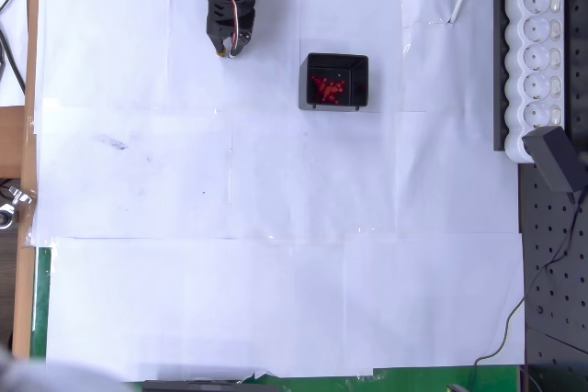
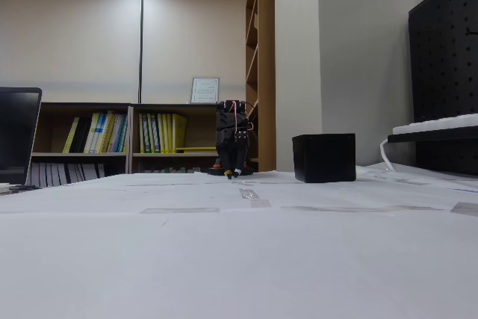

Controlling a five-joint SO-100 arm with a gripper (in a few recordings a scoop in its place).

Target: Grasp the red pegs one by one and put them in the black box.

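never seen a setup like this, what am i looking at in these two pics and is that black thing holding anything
It is a small robot arm on a table covered in white paper. One picture looks straight down from above; the other is taken low, at table level. The arm's gripper points down near the table's far edge, and whether it is open or shut cannot be told; nothing is seen in it. Beside it stands a small black box with a cluster of red pegs inside. At the right in the overhead view lies a white power strip.

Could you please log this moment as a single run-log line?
end effector: left of box, low over paper, looks shut, empty | red pegs: clustered inside black box | paper: no loose pegs seen
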